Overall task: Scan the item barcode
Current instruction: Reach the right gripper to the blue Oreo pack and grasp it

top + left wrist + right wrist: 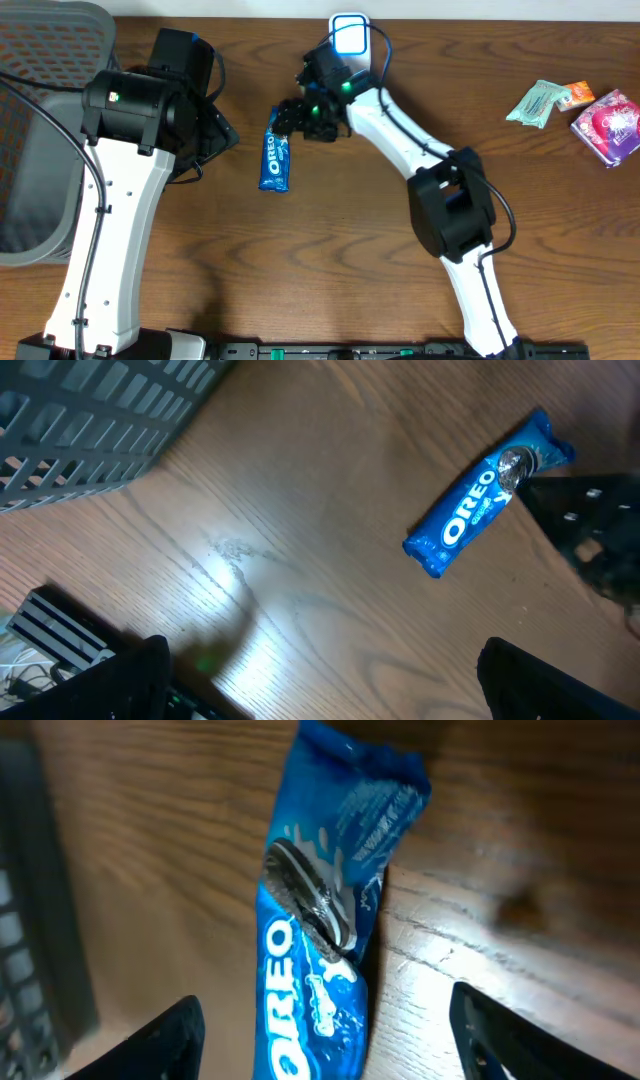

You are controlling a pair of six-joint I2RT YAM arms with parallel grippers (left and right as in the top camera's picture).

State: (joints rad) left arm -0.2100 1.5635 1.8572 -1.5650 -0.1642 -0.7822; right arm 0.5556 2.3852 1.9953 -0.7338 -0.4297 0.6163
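Oreo packet (pixel 275 152) is seen lying flat on the brown table (pixel 330 260), left of centre in the overhead frame, with its printed face turned up; no barcode can be made out on the visible side. The right gripper (pixel 290 118) is placed just above the packet's upper end. In the right wrist view its two fingers are spread wide at the lower corners, the packet lies between them on the wood, and no contact with the wrapper can be confirmed. The packet is therefore judged not yet grasped.

A white device with a blue-lit face, taken to be the scanner (pixel 349 35), is found at the top centre of the overhead frame, apart from the packet. Nothing has been presented to it, so the task is judged to be at its opening stage: grasping, lifting, turning the barcode toward the scanner and scanning are all left.

The left gripper (pixel 320 670) is held fully spread and empty, left of the packet. A grey basket (pixel 30 60) is seen at the far left, and other wrappers (pixel 540 102) at the upper right.
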